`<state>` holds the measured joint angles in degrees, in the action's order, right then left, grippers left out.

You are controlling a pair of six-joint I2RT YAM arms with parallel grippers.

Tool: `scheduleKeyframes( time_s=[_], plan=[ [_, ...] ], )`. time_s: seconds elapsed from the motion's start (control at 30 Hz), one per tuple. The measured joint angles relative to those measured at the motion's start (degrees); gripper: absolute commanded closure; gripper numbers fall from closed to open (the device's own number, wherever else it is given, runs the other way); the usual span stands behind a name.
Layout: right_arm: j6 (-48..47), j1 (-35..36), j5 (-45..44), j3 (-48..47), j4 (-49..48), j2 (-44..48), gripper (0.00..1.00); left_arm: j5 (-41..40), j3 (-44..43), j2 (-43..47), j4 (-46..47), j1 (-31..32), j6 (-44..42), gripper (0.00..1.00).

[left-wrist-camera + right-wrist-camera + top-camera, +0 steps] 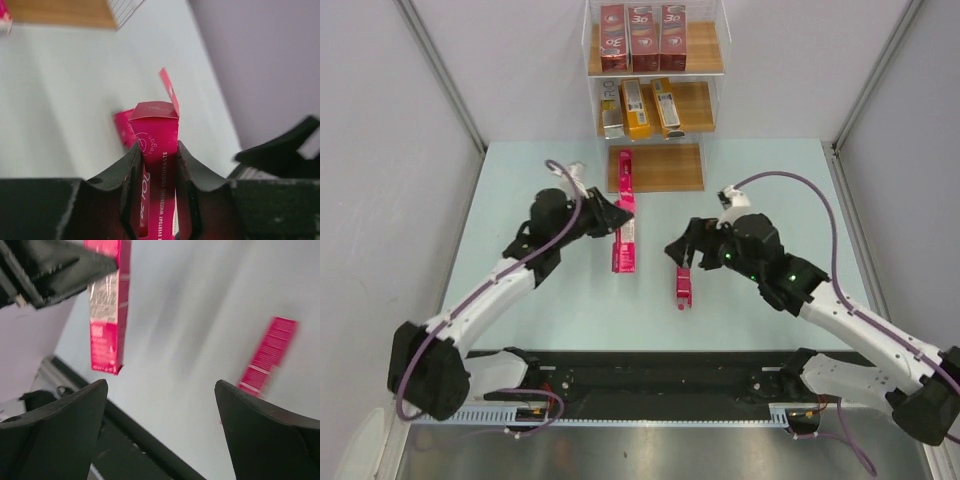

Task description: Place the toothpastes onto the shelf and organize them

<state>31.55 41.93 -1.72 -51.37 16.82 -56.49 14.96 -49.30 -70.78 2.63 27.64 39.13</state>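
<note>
The shelf (670, 172) stands at the far edge of the table (550, 300), and it seems to be sorted by kind. The dark red cartons (643, 37) stand on the top board and the orange-yellow cartons (652, 108) lie on the middle one. One shelved pink carton (625, 170) lies at the left of the lowest board, so I judge that this board is meant for the pink ones.

The left gripper (156, 155) is clenched on the held pink carton (154, 127). It presses the narrow sides near one end, so the long box appears to hang above the table, near the front of the shelf. The right gripper (160, 387) is wide open and holds nothing. It hovers near the loose pink carton (682, 287), which lies flat on the table, apart from the fingers.
</note>
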Motion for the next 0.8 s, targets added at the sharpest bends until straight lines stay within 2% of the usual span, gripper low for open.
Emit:
scheduleKeyframes(
  time_s=[0.13,0.4,0.47,0.5,0.6,0.8],
  plan=[
    [2.49,5.38,6.38,0.0,-10.56,-5.09,0.06,8.13,1.51,7.41,6.36,-6.36,5.38,0.69],
    [10.47,8.02,18.01,1.11,-31.61,-14.56,0.1,18.97,1.73,11.87,16.11,-10.49,15.08,0.7],
    [12.13,8.04,19.71,1.14,-35.52,-15.93,0.17,20.35,2.01,12.24,17.22,-10.54,16.55,0.7],
    [12.9,8.04,20.5,1.14,-37.33,-16.48,0.29,20.92,2.36,12.46,17.97,-10.56,17.22,0.7],
    [14.82,8.04,22.47,1.14,-42.05,-17.97,0.43,22.45,3.32,12.74,19.98,-10.6,19.47,0.71],
    [17.53,8.11,25.64,1.16,-47.8,-19.63,0.6,23.39,3.89,12.72,22.18,-10.84,21.51,0.67]
  ],
)
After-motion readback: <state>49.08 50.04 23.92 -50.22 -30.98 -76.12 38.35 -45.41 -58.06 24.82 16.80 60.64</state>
